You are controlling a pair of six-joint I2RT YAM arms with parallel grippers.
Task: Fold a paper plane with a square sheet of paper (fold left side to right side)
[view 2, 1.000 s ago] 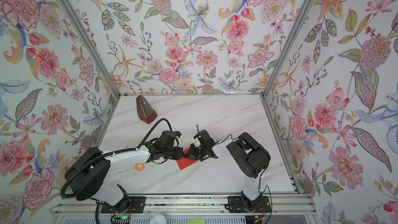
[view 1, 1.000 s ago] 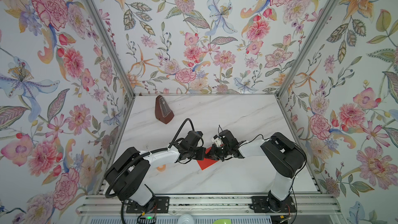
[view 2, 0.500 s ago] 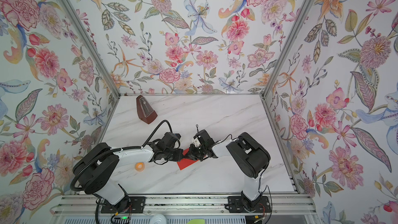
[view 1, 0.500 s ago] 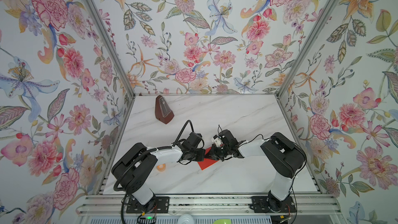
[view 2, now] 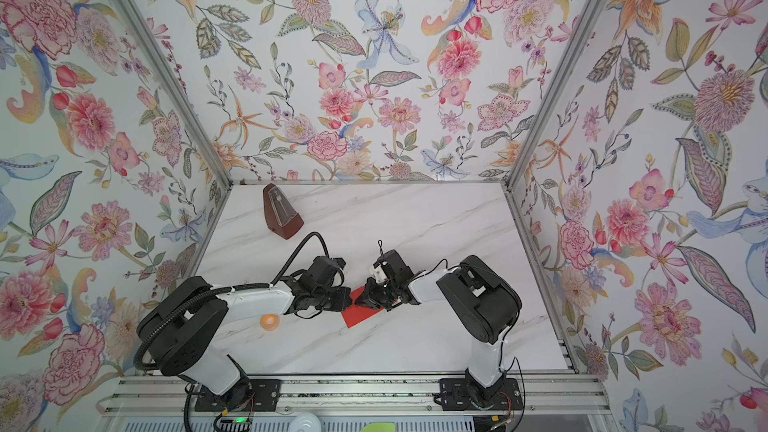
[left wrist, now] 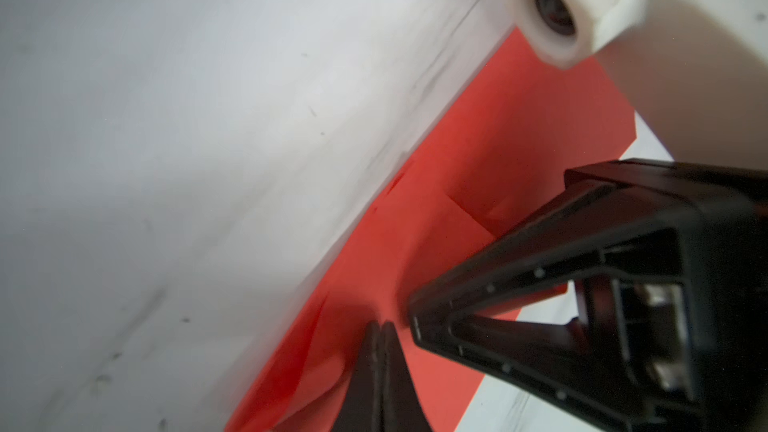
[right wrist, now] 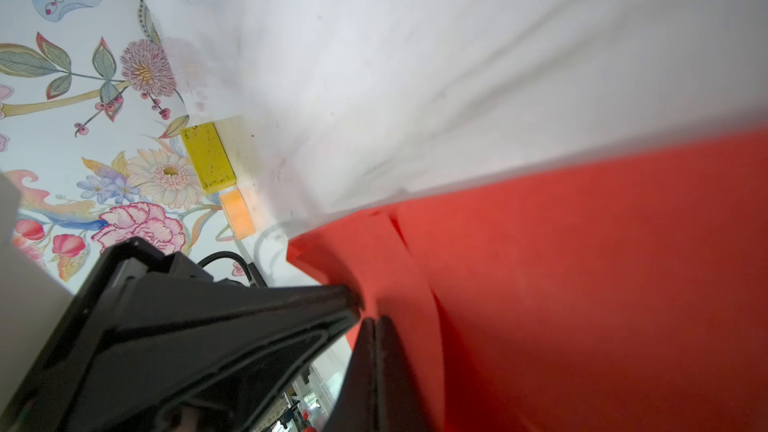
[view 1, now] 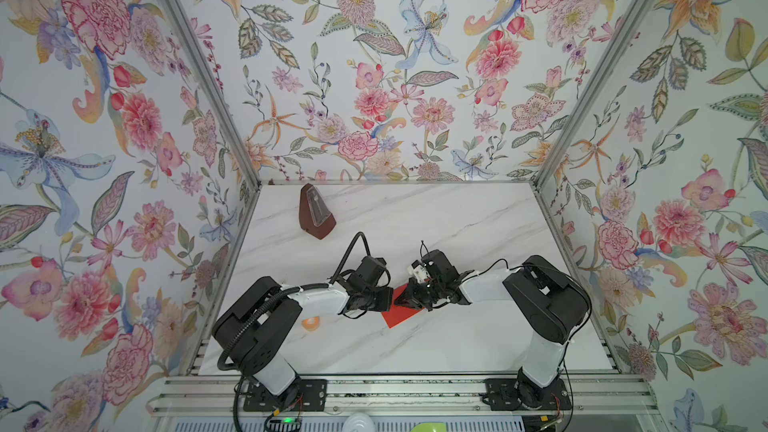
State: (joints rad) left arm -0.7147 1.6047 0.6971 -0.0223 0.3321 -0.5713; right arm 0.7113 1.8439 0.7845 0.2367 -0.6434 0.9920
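Overhead, the white marble surface [view 1: 415,347] fills the floor of a booth with flowered walls. Both arms reach in from the near edge and meet just left of its middle. A dark brown metronome [view 1: 316,214] stands well apart from them, near the far left corner.

Between the two arms lies the red paper sheet [view 1: 400,317], flat on the surface in both top views, with its near corner clear of the arms and the rest hidden under them. The left wrist view shows a flap edge running across the sheet, and the right wrist view shows a fold of it curling up beside the jaws.

The left gripper [left wrist: 380,351] has its jaws pressed together, tips down on the red paper. The right gripper [right wrist: 374,347] also has its jaws pressed together against the sheet. Whether either pair has paper caught between them I cannot tell. The two tips sit just beside each other.

In the right wrist view a yellow block [right wrist: 208,160] lies near the wall, with a small orange object [right wrist: 237,214] just beside it.
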